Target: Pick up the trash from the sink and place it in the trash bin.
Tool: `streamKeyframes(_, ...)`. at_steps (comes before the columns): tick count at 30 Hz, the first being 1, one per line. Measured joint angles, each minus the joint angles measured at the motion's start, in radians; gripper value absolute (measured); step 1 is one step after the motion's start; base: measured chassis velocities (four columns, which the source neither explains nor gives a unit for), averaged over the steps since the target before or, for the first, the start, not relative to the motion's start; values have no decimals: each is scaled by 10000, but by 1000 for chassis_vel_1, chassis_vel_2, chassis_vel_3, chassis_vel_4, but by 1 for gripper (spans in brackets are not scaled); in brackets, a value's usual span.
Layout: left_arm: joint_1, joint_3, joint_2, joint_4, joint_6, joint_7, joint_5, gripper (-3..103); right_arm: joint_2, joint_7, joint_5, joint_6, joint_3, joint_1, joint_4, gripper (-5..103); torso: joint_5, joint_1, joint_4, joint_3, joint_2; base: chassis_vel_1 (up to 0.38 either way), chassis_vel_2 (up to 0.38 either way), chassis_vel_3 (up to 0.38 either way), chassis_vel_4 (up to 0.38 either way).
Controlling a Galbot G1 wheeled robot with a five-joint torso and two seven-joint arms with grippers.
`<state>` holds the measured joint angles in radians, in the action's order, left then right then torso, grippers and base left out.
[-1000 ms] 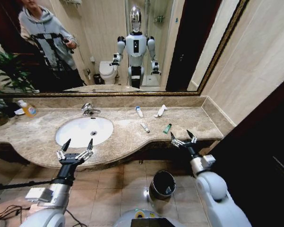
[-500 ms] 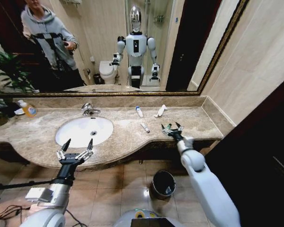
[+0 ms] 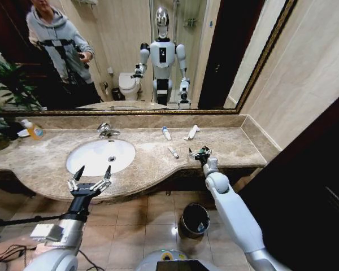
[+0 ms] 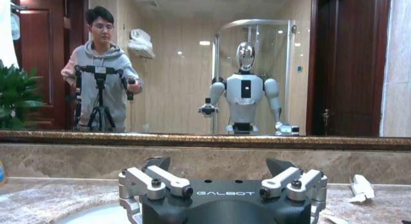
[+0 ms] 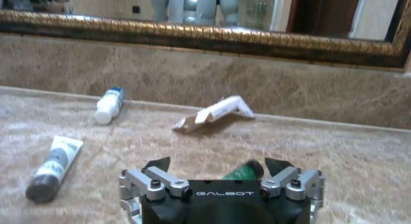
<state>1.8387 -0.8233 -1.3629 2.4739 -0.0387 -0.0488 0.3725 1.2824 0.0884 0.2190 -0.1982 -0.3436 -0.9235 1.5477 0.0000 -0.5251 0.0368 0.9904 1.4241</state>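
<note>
While the right gripper [image 5: 218, 170] holds its jaws wide around the dark green tube [image 5: 243, 169] on the surface [image 5: 359, 151], this tube looks light, soft and slippery, so mid-body seems the best hold.

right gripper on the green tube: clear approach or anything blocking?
Probably yes. The right gripper is over the countertop with open fingers either side of the green tube; the other tubes lie apart, nothing between.
</note>
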Motion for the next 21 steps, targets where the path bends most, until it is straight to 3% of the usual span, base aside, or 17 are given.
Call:
streamKeyframes(5,0,0,0,0,0,0,0,100,-20,-204,-25,110,-147,-79,-150,84,0,0,0,0,0,0,0,0,0)
streamKeyframes(7,0,0,0,0,0,0,0,100,-77,-239,0,121,-235,-121,-159,73,-1,0,0,0,0,0,0,0,0)
streamKeyframes(10,0,0,0,0,0,0,0,100,-101,-248,70,123,-290,-156,-166,68,0,0,0,0,1,0,0,0,0)
streamKeyframes(12,0,0,0,0,0,0,0,100,-124,-248,191,125,-348,-206,-174,57,0,0,0,0,1,0,0,0,0)
streamKeyframes(14,0,0,0,0,0,0,0,100,-134,-248,212,125,-363,-222,-174,57,0,0,0,0,1,0,0,0,0)
streamKeyframes(16,0,0,0,0,0,0,0,100,-227,-304,313,125,-405,-294,-137,41,0,0,0,0,0,0,0,0,0)
streamKeyframes(21,0,0,0,0,0,0,0,100,-367,-319,456,131,-452,-378,4,25,0,0,1,0,1,0,0,0,0)
